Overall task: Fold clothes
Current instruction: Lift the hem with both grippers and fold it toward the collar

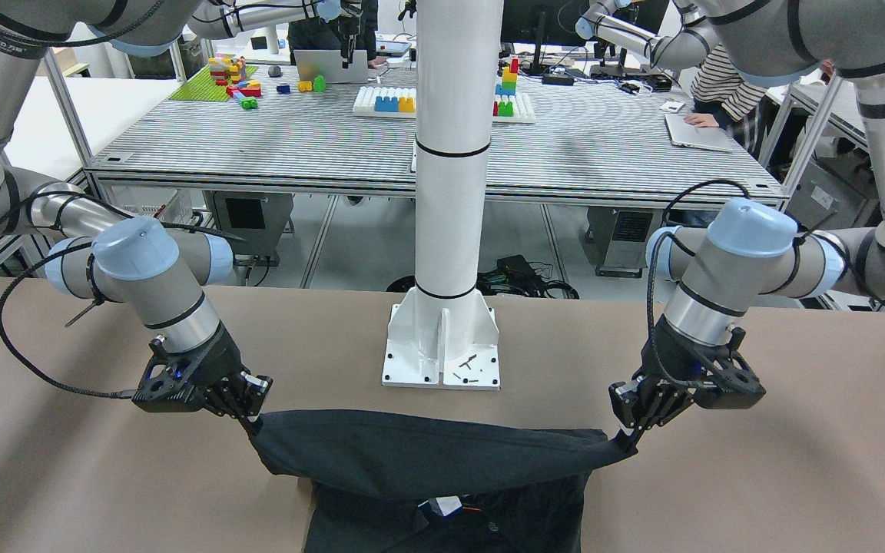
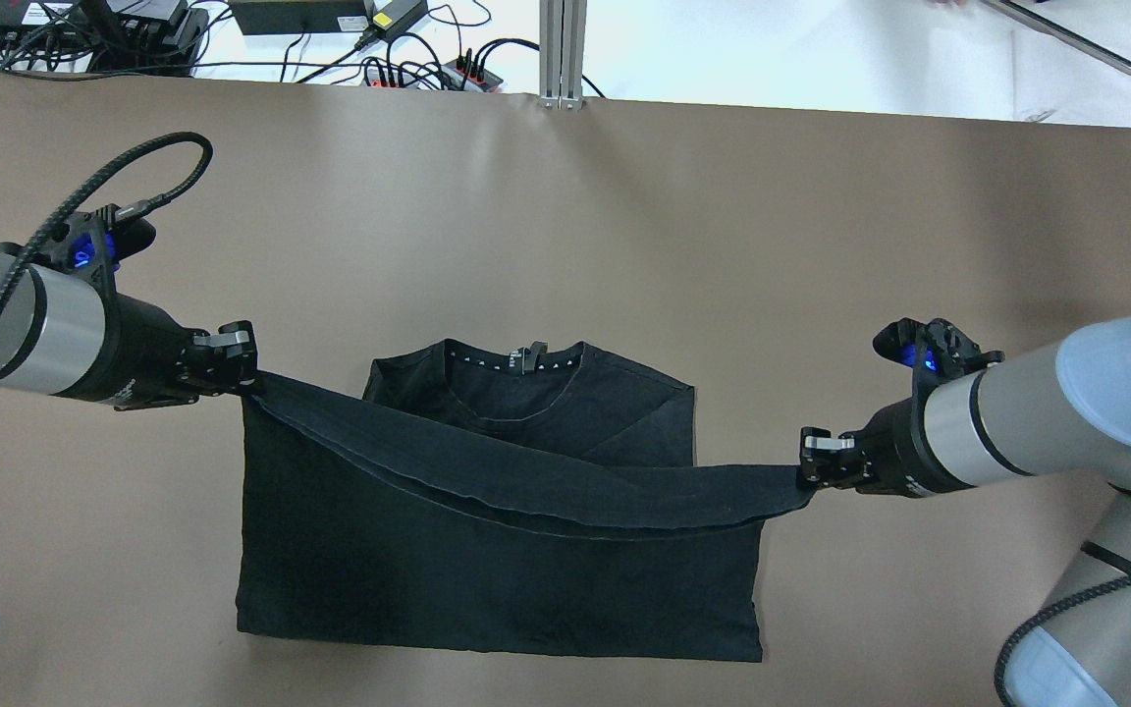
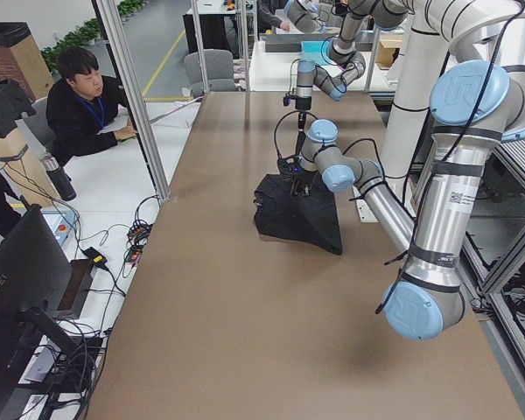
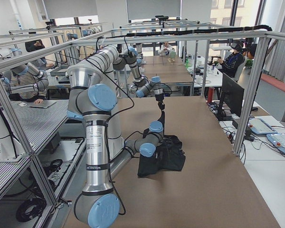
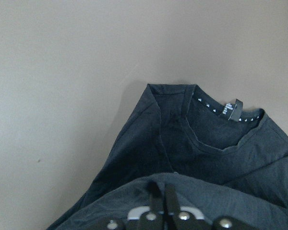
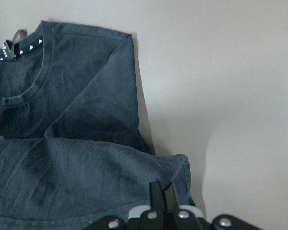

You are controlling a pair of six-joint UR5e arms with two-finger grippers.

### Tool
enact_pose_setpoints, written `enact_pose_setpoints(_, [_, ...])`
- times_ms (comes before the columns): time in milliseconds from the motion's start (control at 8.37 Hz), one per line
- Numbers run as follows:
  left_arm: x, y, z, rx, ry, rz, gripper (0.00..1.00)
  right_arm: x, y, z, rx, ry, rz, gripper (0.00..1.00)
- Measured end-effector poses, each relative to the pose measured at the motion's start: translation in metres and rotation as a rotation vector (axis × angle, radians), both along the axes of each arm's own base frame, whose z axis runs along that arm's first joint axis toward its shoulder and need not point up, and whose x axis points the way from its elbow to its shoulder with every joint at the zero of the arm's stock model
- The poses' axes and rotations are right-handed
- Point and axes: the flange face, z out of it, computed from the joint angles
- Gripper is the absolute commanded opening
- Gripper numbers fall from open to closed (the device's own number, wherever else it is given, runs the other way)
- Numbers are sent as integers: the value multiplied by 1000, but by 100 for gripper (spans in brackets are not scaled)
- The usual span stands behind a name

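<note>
The clothes are one black T-shirt (image 2: 487,570) lying on the brown table, collar and tag (image 2: 526,357) toward the far edge. Its near hem is lifted and stretched between both grippers, sagging in the middle over the body. My left gripper (image 2: 253,379) is shut on the hem's left corner, and my right gripper (image 2: 807,475) is shut on the right corner. Facing the robot, the left gripper (image 1: 627,441) is on the right and the right gripper (image 1: 252,424) on the left. Both wrist views show shut fingertips (image 5: 163,190) (image 6: 164,190) pinching dark cloth, with the collar beyond.
The robot's white pedestal (image 1: 442,338) stands at the table's edge behind the shirt. Cables and power strips (image 2: 379,49) lie past the far edge. A person (image 3: 87,96) sits at a desk beside the table. Bare brown tabletop (image 2: 565,216) surrounds the shirt.
</note>
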Motion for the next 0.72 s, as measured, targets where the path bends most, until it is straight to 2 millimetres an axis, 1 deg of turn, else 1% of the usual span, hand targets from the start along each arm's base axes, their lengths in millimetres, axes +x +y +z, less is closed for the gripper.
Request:
enact_pose_setpoints(120, [9,-15,5,3,-24,-19,0,-9,-18,2,0,15,25,0])
enact_pose_setpoints(239, [23,-33,10,12,-55,-26,0,-19,-36,7,5,34,39,0])
enact_pose_setpoints(359, [38,-51,18,16,-89,-25,0,-31,-54,13,18,60,50,6])
enact_pose_setpoints(478, [54,-68,26,20,-123,-21,1,-43,-69,22,30,89,57,22])
enact_pose_setpoints(598, [66,-80,35,26,-149,-13,33,-55,-83,30,38,116,61,67])
enact_pose_setpoints(717, [75,-91,47,40,-167,-4,94,-67,-96,38,39,141,65,94])
